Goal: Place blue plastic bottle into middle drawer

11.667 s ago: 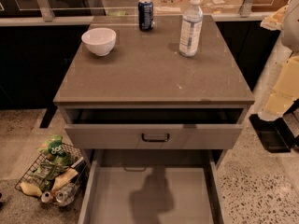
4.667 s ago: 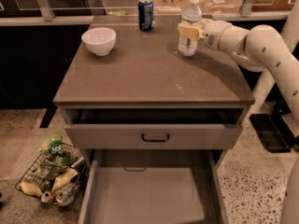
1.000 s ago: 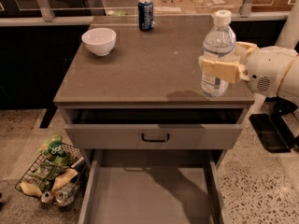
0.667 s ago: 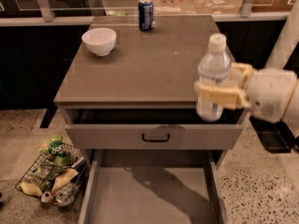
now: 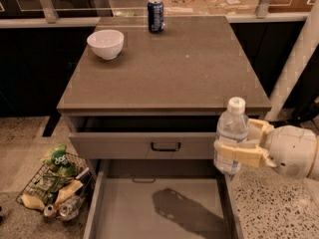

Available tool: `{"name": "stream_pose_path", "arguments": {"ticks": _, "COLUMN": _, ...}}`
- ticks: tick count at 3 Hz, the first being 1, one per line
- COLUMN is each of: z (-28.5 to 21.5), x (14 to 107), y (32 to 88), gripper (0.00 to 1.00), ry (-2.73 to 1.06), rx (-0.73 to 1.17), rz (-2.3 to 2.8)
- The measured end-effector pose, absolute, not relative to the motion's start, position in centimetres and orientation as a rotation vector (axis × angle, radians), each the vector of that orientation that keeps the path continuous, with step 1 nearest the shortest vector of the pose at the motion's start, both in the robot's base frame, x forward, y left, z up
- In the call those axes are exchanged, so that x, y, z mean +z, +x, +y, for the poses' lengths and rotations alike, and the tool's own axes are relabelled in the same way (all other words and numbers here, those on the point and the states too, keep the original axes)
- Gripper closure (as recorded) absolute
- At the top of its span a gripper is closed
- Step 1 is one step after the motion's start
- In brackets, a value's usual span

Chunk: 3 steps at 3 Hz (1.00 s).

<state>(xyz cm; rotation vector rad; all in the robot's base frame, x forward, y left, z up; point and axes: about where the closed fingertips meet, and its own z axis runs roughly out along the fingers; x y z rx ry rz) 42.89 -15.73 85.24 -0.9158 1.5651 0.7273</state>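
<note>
Gripper (image 5: 239,154) clamped 1 blue plastic bottle (image 5: 232,129), held upright over right wall of middle drawer (image 5: 124,208), presumably for lowering in.

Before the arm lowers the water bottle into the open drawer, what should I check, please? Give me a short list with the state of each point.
1. Grip: the gripper, at the cabinet's front right corner, is shut around the water bottle. Ok.
2. Bottle upright, white cap on. Ok.
3. Middle drawer pulled out, with its floor in view. Ok.
4. Bottle above the drawer floor: it appears to hang at the drawer's right side, so it likely needs to move inward first. Not ok.
5. Gap between the bottle and the upper drawer front. Cannot tell.
</note>
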Motion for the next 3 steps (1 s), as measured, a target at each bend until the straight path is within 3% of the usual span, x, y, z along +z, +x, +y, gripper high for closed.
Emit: {"name": "stream_pose_path", "arguments": {"ticks": 3, "z": -13.7, "x": 76.5, "y": 41.0, "gripper": 1.0, "ry": -0.974, "rx": 0.899, "rz": 1.593}}
